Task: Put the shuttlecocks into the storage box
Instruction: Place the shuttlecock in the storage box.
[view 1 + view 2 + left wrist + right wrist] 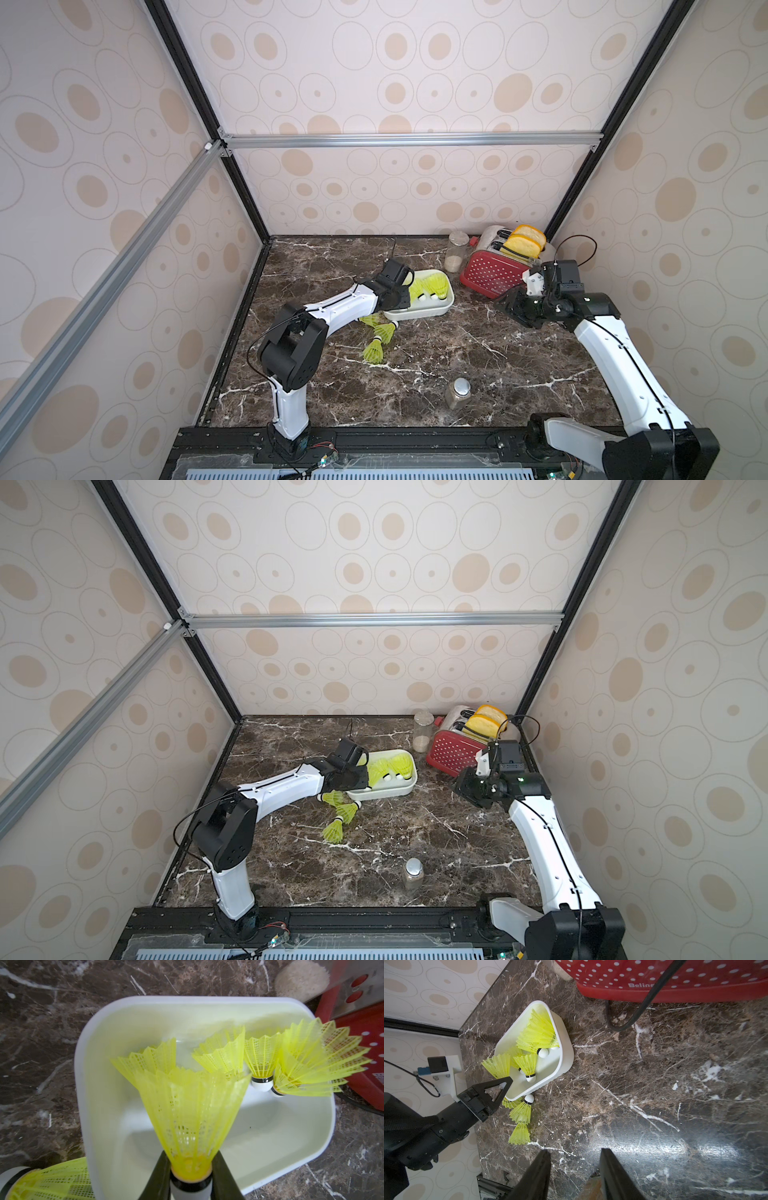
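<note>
The left end effector (191, 1167) is pinching a shuttlecock (191, 1115) by its white tip, at the black band, with the neon skirt fanned out over the inside of the storage box (81, 1076); the tip itself seems to sit about over the box's near wall, not yet well inside; so the step in hand is, I judge, the drop. Several shuttlecocks (260, 1061) already lie in the box, crowded toward the toaster (492, 272) end, while the end nearer the held one shows bare floor; aim there; ease the tip a little further inward and lower it below the rim before letting the fingers part, since a light cone released high or on the rim may well bounce or roll out. Part the fingers cleanly, then lift straight away so they do not snag the mesh skirt. Three more shuttlecocks (384, 332) lie on the table (457, 365) just beside the box's near corner, close under the left arm; avoid sweeping them or nudging the light box on withdrawal. The right end effector (575, 1150) hangs empty with its fingers spread, near the toaster and well apart from the box.
</note>
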Action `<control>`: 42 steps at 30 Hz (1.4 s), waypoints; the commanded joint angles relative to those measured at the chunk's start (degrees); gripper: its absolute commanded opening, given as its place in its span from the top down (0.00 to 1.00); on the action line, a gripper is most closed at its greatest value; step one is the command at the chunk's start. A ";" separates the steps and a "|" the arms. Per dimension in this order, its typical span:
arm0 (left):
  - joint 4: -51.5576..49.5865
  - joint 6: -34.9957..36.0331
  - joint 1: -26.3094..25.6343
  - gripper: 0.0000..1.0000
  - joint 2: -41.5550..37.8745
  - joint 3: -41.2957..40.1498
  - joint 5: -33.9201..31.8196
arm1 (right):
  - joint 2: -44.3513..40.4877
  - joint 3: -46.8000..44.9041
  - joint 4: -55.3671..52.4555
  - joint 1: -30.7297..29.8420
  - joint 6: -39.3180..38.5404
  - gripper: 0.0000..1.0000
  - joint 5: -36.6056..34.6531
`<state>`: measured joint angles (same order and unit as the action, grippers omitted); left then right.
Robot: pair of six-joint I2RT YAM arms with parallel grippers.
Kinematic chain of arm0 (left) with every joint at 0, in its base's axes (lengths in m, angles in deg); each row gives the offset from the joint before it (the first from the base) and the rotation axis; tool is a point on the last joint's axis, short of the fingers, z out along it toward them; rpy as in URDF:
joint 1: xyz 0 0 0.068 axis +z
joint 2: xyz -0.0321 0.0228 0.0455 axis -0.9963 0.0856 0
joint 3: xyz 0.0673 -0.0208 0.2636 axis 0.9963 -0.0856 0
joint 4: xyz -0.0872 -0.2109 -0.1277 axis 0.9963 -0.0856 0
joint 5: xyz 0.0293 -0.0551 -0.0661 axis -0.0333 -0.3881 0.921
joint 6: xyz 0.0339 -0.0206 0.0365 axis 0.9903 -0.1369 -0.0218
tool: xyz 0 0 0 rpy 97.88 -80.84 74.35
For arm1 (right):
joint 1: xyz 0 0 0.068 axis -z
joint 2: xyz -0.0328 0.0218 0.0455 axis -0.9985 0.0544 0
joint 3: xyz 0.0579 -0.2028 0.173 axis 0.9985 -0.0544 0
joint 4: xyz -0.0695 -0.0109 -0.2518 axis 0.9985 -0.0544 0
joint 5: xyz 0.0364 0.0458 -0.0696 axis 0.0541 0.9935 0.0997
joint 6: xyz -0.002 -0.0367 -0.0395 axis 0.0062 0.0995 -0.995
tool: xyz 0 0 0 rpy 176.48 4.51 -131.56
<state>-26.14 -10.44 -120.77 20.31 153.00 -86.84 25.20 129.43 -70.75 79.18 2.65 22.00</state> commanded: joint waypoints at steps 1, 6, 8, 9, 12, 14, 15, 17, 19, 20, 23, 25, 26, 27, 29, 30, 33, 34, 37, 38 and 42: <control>-0.64 -2.37 0.48 0.82 0.25 1.02 -1.09 | 0.47 0.45 0.37 -0.29 -1.14 0.55 -0.01; -0.51 -2.19 0.44 0.82 1.67 1.56 -1.04 | 0.56 0.39 0.41 -0.29 -1.31 0.55 0.15; -1.37 -1.65 0.44 0.81 2.47 2.54 -1.00 | 0.56 0.23 0.48 -0.29 -1.31 0.55 0.15; -2.01 -1.45 0.44 0.81 2.93 3.13 -1.08 | 0.49 0.08 0.48 -0.29 -1.22 0.55 0.19; -2.82 -1.17 0.44 0.81 4.05 3.91 -1.05 | 0.35 -0.22 0.57 -0.29 -1.13 0.55 0.17; -3.35 -0.83 0.44 0.81 4.84 4.56 -0.79 | 0.13 -0.34 0.49 -0.29 -1.14 0.55 0.17; -3.81 -0.64 0.44 0.81 5.31 4.92 -0.66 | 0.03 -0.49 0.51 -0.29 -1.14 0.55 0.11; -4.50 -0.20 0.44 0.80 6.15 5.71 -0.41 | -0.03 -0.62 0.50 -0.29 -1.06 0.55 0.06; -4.97 0.15 0.44 0.80 6.79 6.31 -0.09 | -0.05 -0.79 0.65 -0.29 -0.91 0.55 0.03; -4.93 0.27 0.48 0.80 7.05 6.39 0.12 | 0.03 -0.80 0.74 -0.29 -0.87 0.55 0.10; -4.58 0.56 0.44 0.78 7.52 6.70 0.99 | 0.12 -0.83 0.93 -0.29 -0.82 0.55 0.11; -4.98 0.84 0.44 0.77 7.89 7.33 1.32 | 0.22 -0.84 1.05 -0.29 -0.77 0.55 0.04; -5.26 0.77 0.46 0.76 7.98 7.48 1.45 | 0.29 -0.86 1.01 -0.29 -0.82 0.55 0.08; -5.32 0.69 0.46 0.74 7.83 7.38 1.39 | 0.30 -0.84 1.01 -0.29 -0.80 0.55 0.10; -5.45 0.56 0.44 0.71 7.47 7.06 1.07 | 0.43 -0.86 1.10 -0.29 -0.75 0.55 0.11; -5.55 0.45 0.45 0.67 7.22 6.97 0.66 | 0.47 -0.82 1.18 -0.29 -0.70 0.55 0.10; -6.30 0.47 0.37 0.58 6.29 6.90 -0.62 | 0.73 -0.75 1.34 -0.29 -0.74 0.55 0.17; -6.57 0.53 0.35 0.56 6.09 6.93 -0.94 | 0.73 -0.65 1.36 -0.27 -0.77 0.55 0.21; -7.67 0.93 0.35 0.46 5.40 7.02 -2.34 | 1.08 -0.20 0.66 -0.37 -1.45 0.55 -0.17; -7.97 1.01 0.35 0.41 5.10 7.01 -2.78 | 1.30 0.23 -0.17 -0.51 -2.01 0.55 -0.70; -8.18 1.47 0.34 0.31 3.15 6.27 -3.80 | 1.94 1.01 -2.14 -1.56 -4.32 0.55 -2.63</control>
<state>-31.93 -10.16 -120.77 26.58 158.51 -88.46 26.47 129.36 -70.69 78.50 0.64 21.06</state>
